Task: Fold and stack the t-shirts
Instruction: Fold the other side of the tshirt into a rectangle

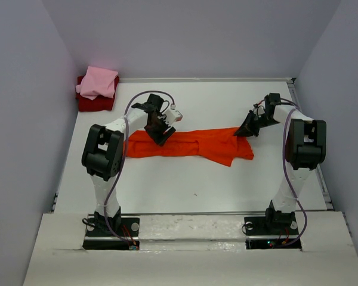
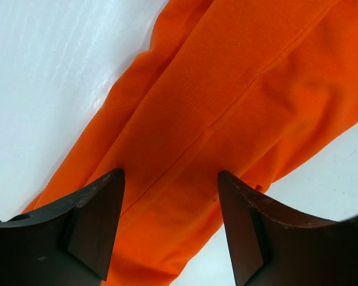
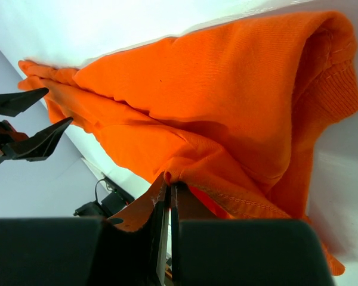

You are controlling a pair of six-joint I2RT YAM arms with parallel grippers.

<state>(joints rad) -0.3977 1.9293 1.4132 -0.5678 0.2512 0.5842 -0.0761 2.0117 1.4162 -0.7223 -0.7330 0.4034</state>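
Observation:
The bright orange-red t-shirt lies stretched in a long band across the middle of the table. My left gripper hovers over its left part, jaws open, with the cloth spread flat below and between the dark fingers. My right gripper is at the shirt's right end, shut on a pinched fold of the hem; the cloth bunches up from there. A light pink t-shirt sits folded on a dark red one in the far left corner.
The white table is walled in by grey panels at the left, back and right. A raised rim runs along its right side. Both arm bases stand on the near ledge.

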